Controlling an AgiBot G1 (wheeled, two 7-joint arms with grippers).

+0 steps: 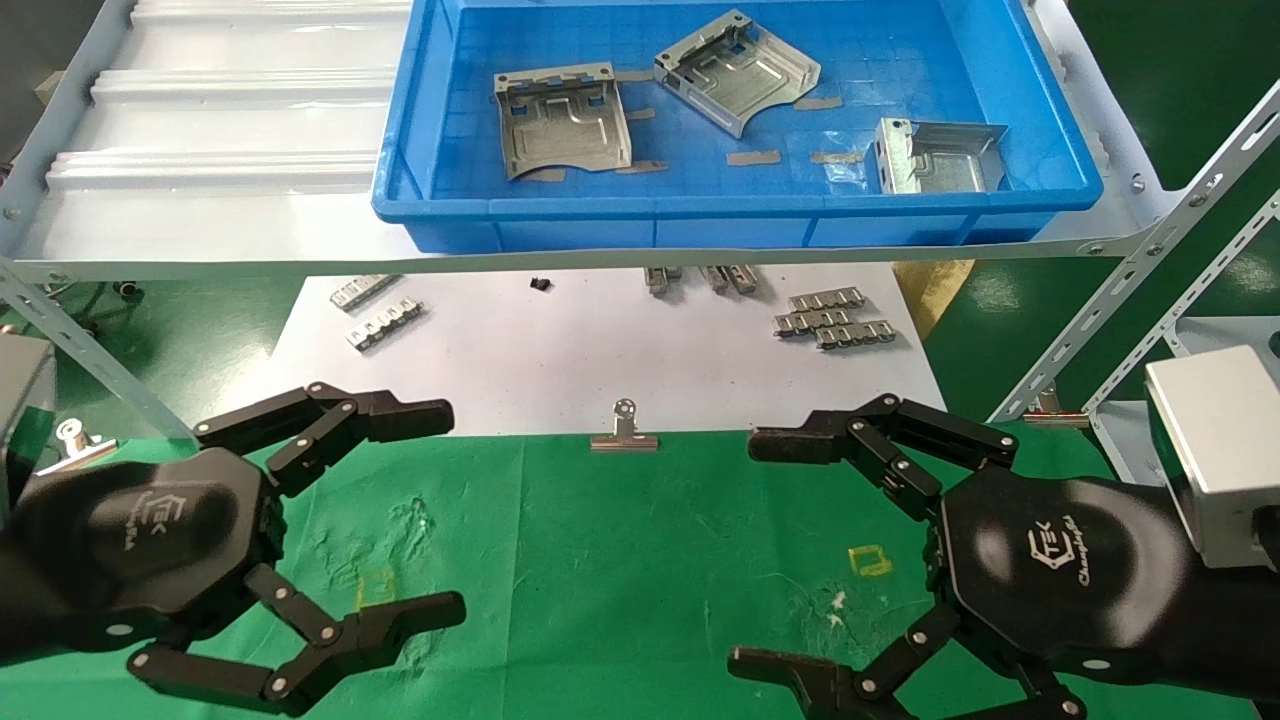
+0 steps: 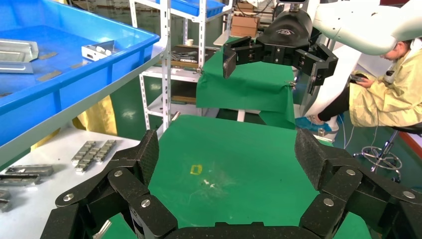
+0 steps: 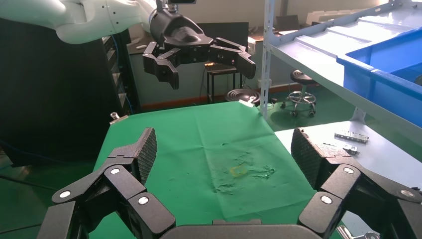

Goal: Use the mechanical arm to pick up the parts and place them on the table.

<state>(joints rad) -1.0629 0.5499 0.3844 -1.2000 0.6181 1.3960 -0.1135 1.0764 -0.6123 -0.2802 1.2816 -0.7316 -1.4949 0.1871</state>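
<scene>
Three silvery parts [image 1: 565,120] [image 1: 735,70] [image 1: 940,155] lie in a blue bin [image 1: 700,205] on the raised shelf at the back. Below, the green table [image 1: 620,560] has two small yellow square outlines on its cloth. My left gripper [image 1: 450,510] hovers open over the table's left side, holding nothing. Facing it from the right, my right gripper [image 1: 745,552] is open too and just as bare. The left wrist view shows its own gripper [image 2: 229,157] open over the cloth, and two parts [image 2: 17,50] [image 2: 99,49] in the bin. The right wrist view shows its gripper [image 3: 226,152] open above the cloth.
A white paper sheet [image 1: 600,360] under the shelf carries toothed metal strips [image 1: 835,318] [image 1: 380,325], and a binder clip [image 1: 624,432] holds its front edge. The pale shelf [image 1: 220,150] overhangs it. Slanted perforated struts [image 1: 1130,290] stand at the right. A seated person [image 2: 383,94] is beyond the table.
</scene>
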